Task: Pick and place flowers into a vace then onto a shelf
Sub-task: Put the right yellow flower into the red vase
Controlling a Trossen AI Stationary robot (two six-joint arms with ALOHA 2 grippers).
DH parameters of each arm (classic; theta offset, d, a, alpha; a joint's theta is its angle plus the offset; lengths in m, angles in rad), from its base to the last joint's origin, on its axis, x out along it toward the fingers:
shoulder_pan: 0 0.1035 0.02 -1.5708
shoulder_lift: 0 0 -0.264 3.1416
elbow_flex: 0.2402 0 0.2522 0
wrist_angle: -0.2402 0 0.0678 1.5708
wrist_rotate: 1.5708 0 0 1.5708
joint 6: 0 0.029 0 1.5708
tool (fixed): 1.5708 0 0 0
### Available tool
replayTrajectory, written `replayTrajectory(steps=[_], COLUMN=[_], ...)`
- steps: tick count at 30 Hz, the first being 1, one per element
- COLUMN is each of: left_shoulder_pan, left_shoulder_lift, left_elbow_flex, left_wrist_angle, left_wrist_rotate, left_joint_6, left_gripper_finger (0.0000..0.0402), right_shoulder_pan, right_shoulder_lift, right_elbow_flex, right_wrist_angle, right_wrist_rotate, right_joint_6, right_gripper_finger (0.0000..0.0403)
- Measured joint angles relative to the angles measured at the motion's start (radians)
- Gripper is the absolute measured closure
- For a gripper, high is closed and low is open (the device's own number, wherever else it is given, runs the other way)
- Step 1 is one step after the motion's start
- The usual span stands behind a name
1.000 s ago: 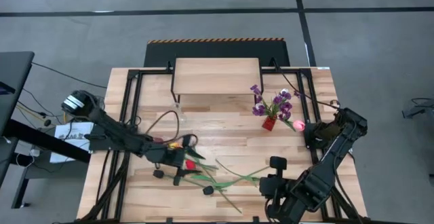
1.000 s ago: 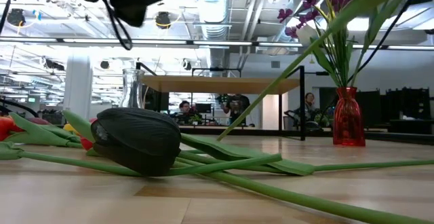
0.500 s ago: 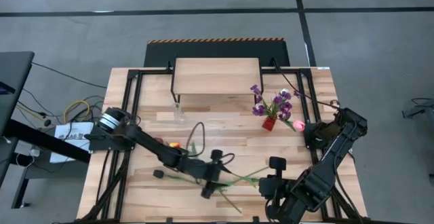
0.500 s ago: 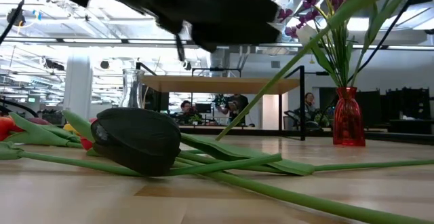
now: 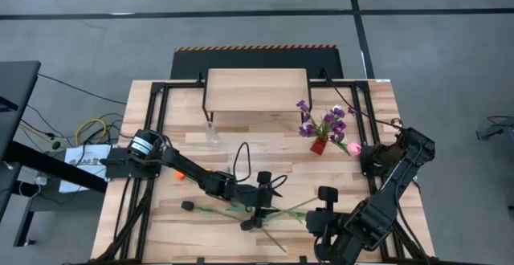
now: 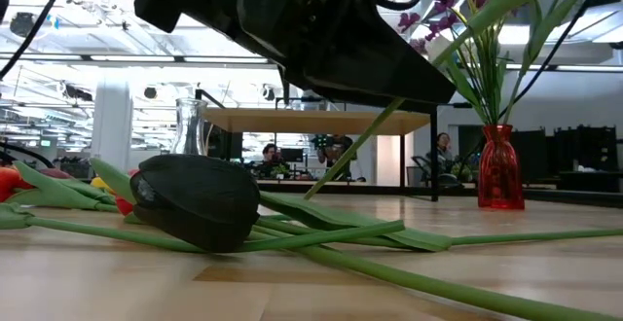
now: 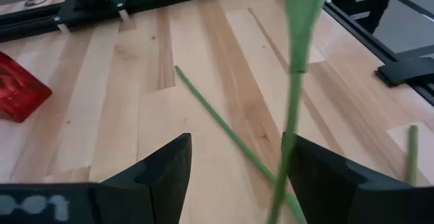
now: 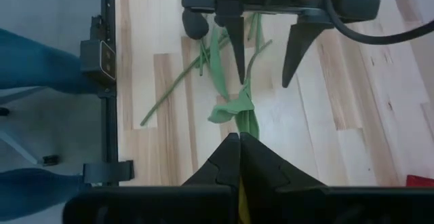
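My arms: two | red vase (image 5: 319,145): one | clear vase (image 5: 211,134): one | shelf (image 5: 257,89): one | black tulips (image 6: 198,200): two

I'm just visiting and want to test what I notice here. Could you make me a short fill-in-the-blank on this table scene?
1. The purple sprigs stand in a small ____ vase.
2. The left gripper hovers over loose stems with its jaws ____.
3. The right gripper has its jaws ____.
4. The flower head lying nearest the low camera is ____.

Missing words: red; open; shut; black

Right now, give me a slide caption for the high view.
Left gripper open above loose flowers mid-table; right gripper shut nearby; red vase with purple sprigs stands beside the shelf.
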Motion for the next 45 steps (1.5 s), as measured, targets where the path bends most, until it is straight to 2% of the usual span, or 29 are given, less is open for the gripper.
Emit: replayTrajectory(steps=[8, 12, 15, 20, 21, 24, 27, 38, 41, 45], left_shoulder_pan=[0.005, -0.002, -0.002, 0.014, 0.019, 0.025, 0.025, 0.008, -0.004, -0.03], left_shoulder_lift=[0.0, 0.0, 0.0, 0.0, 0.0, 0.0, -0.012, -0.049, -0.071, -0.14], left_elbow_flex=[0.0, 0.0, 0.0, 0.0, 0.0, 0.0, 0.002, 0.211, 0.225, 0.226], left_wrist_angle=[0.0, 0.0, -0.002, -0.022, -0.022, -0.028, -0.065, -0.578, -0.679, -0.756], left_wrist_rotate=[0.031, 0.033, 0.07, 0.108, 0.114, 0.126, 0.127, 0.057, 0.048, 0.047], left_joint_6=[-0.027, -0.029, -0.029, -0.068, -0.075, -0.075, -0.075, -0.004, 0.006, 0.0], left_gripper_finger=[0.0183, 0.0207, 0.0252, 0.0376, 0.0387, 0.0398, 0.04, 0.0401, 0.0401, 0.0401], right_shoulder_pan=[0.0, 0.0, 0.0, -0.01, -0.014, -0.028, -0.042, -0.026, 0.01, 0.063], right_shoulder_lift=[0.0, 0.0, 0.0, 0.0, 0.0, 0.0, 0.0, 0.001, 0.001, 0.0], right_elbow_flex=[0.0, 0.0, 0.0, 0.0, 0.0, 0.0, 0.0, 0.096, 0.145, 0.202], right_wrist_angle=[-0.001, -0.007, -0.008, 0.006, 0.009, 0.009, 0.006, -0.1, -0.145, -0.185], right_wrist_rotate=[-0.003, -0.003, -0.003, -0.003, -0.003, -0.003, -0.003, -0.031, -0.029, -0.027], right_joint_6=[0.0, 0.0, 0.0, 0.001, 0.004, 0.042, 0.077, 0.098, 0.098, 0.132], right_gripper_finger=[0.0403, 0.0403, 0.0403, 0.0403, 0.0402, 0.0391, 0.0363, 0.0217, 0.02, 0.0198])
